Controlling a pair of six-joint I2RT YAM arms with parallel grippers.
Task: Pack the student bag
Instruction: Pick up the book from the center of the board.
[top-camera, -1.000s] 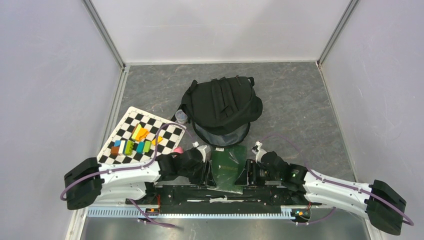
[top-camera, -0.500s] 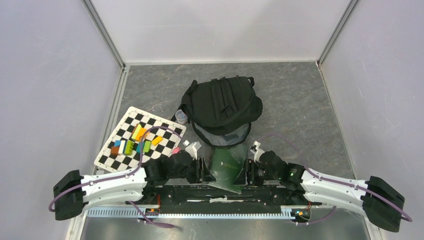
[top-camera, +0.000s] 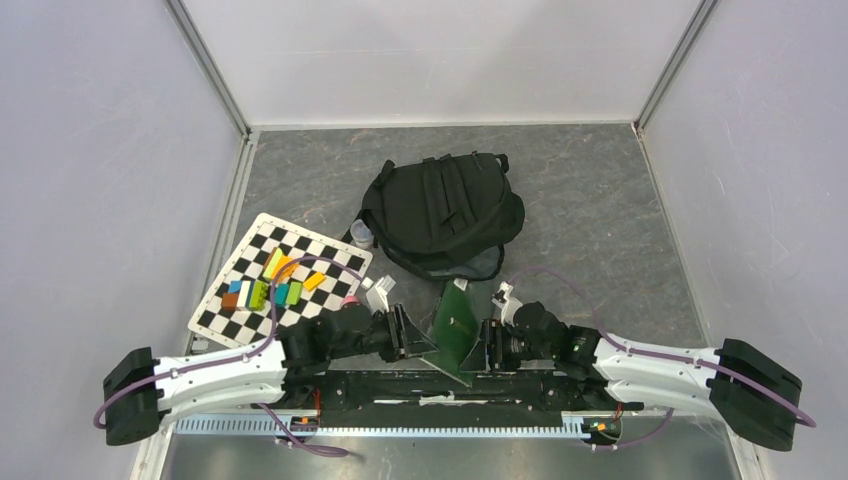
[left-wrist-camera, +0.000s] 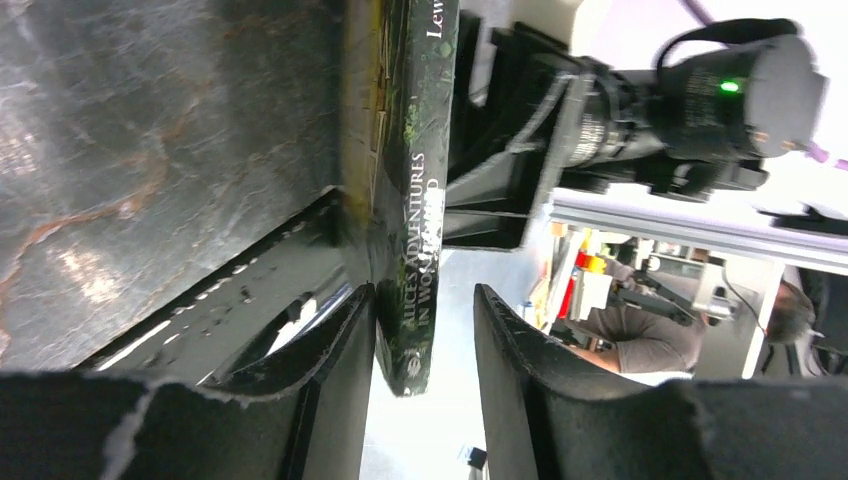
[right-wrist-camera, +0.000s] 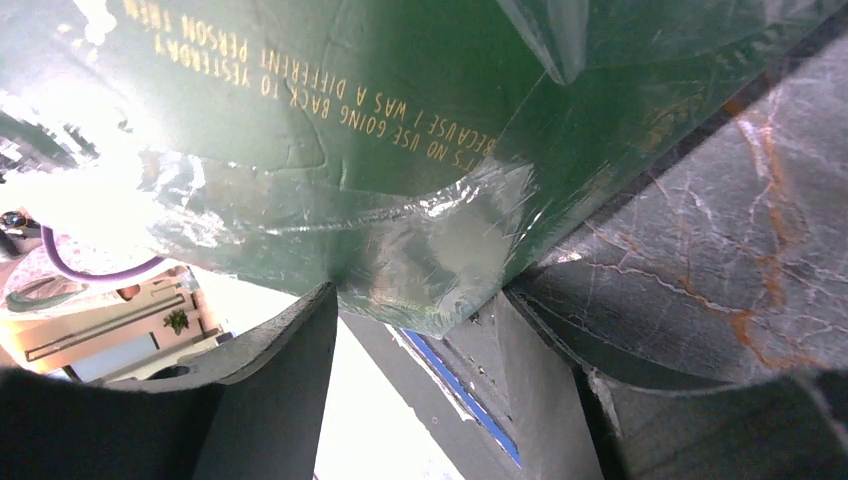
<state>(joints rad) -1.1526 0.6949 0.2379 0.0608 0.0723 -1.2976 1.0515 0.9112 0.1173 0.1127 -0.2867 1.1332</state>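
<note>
The student bag (top-camera: 445, 210), a big black backpack, lies straps-up in the middle of the table. In front of it a green book (top-camera: 455, 322) stands tilted on edge between my two grippers. My left gripper (top-camera: 422, 343) is at its left side. In the left wrist view the book's spine (left-wrist-camera: 415, 200) runs between that gripper's (left-wrist-camera: 425, 300) open fingers, against one finger and clear of the other. My right gripper (top-camera: 482, 345) is on the book's right. Its jaws (right-wrist-camera: 415, 300) stand wide apart below a corner of the plastic-wrapped cover (right-wrist-camera: 350, 130).
A checkerboard (top-camera: 232, 300) with several coloured blocks (top-camera: 275, 285) lies left of the bag. A small clear jar (top-camera: 362, 235) stands at the bag's left edge and a pink object (top-camera: 352, 300) by the board's corner. The arms' base rail (top-camera: 400, 385) runs along the near edge.
The book went from lying flat to standing tilted on its edge. My left gripper moved in on its spine and its jaws narrowed. The bag's grey-lined mouth now shows less.
</note>
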